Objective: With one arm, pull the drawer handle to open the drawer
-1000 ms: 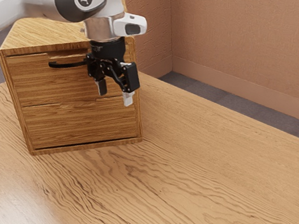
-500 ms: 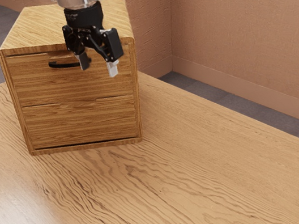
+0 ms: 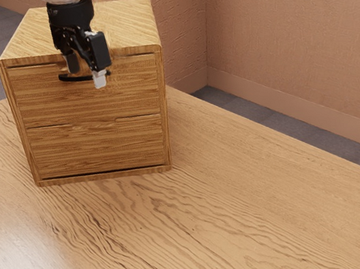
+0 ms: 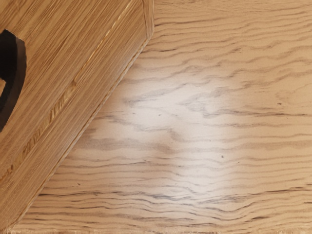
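A wooden cabinet [image 3: 92,120] with two drawer fronts stands on the table at the exterior view's left. The top drawer [image 3: 124,94] sits flush with the cabinet face. Its black handle [image 3: 68,77] runs along the upper part of that front. My gripper [image 3: 85,72] hangs just above and in front of the handle, open, with one white-tipped finger [image 3: 98,79] toward the handle's right end. I cannot tell whether the fingers touch the handle. In the wrist view, the handle [image 4: 10,73] curves beside the cabinet front [image 4: 73,68].
The wooden table [image 3: 242,214] stretches wide to the exterior view's right and front of the cabinet. A lower drawer front [image 3: 99,145] sits below the top one. Brown walls [image 3: 305,45] stand behind, with grey floor at their foot.
My hand has moved up and toward the exterior view's left, from the cabinet's right part to just over the handle. The drawer has not moved.
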Robot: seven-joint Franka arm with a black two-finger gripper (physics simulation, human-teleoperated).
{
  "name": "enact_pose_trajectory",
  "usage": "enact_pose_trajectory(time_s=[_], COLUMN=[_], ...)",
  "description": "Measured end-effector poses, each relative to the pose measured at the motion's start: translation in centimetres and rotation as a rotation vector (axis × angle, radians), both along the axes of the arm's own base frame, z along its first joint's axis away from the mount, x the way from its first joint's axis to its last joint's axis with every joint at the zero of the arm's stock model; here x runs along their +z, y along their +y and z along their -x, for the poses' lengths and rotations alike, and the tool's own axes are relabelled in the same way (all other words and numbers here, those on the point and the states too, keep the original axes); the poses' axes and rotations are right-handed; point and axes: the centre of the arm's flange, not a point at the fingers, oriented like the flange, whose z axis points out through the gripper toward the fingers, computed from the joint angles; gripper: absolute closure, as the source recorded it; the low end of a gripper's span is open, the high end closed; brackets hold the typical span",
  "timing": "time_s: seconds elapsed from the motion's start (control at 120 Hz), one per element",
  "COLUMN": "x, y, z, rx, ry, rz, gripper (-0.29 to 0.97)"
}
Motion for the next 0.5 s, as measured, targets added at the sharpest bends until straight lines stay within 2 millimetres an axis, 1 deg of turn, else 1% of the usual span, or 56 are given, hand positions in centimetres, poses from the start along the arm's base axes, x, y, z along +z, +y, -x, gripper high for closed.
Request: enact_pose_trajectory(time_s=[0.05,0.083,0.233,0.375,0.5], x=[-0.1,-0.2,-0.2,-1.5,-0.7], y=[2.3,2.7,1.3,2.1,1.5], z=[0.8,1.1,0.7,0.5,1.6], rx=[-0.014,-0.046,-0.251,-0.369,-0.462], ry=[0.004,0.009,0.0,0.025,0.029], rz=[0.002,0.0,-0.02,-0.064,-0.124], gripper=[0.0,0.0,0.0,0.0,0.0])
